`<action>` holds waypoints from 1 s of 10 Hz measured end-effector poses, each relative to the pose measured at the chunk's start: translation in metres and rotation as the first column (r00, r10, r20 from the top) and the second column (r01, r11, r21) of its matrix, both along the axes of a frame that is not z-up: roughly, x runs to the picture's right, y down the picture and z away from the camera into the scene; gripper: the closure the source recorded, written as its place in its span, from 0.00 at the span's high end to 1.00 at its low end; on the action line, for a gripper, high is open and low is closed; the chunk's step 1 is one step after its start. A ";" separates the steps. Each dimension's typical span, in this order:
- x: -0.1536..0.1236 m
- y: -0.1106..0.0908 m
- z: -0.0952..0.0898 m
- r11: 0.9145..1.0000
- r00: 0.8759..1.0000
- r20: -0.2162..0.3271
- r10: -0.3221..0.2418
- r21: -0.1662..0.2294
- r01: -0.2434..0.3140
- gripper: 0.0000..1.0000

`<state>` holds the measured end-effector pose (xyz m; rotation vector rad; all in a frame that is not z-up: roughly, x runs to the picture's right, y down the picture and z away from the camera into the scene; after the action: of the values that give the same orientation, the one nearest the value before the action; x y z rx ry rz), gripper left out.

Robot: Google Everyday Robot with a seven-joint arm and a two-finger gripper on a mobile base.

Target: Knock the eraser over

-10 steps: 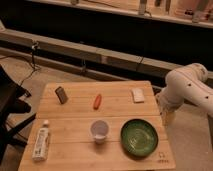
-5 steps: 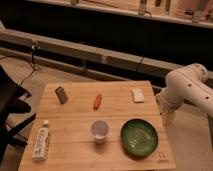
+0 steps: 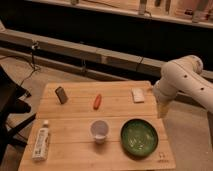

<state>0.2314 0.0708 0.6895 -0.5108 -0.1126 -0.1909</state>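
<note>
The eraser (image 3: 61, 94) is a small dark grey block standing upright near the back left of the wooden table (image 3: 75, 122). My gripper (image 3: 162, 110) hangs pointing down from the white arm (image 3: 182, 80), just past the table's right edge. It is far to the right of the eraser and touches nothing.
On the table are an orange carrot-like object (image 3: 97, 101), a flat white block (image 3: 138, 95) at the back right, a white cup (image 3: 99, 130), a green bowl (image 3: 139, 137) and a white bottle (image 3: 41, 143) lying at the front left. A dark chair (image 3: 7, 107) stands at the left.
</note>
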 end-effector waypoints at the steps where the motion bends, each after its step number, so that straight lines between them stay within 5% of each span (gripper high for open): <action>1: -0.013 -0.003 0.003 1.000 1.000 0.018 -0.022 0.004 0.022 0.80; 6: -0.080 -0.014 0.021 0.987 0.982 0.104 -0.159 0.019 0.157 0.80; 10: -0.139 -0.022 0.033 0.972 0.948 0.214 -0.234 0.012 0.237 0.80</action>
<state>0.0928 0.0492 0.7221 -0.5165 -0.2644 -0.4798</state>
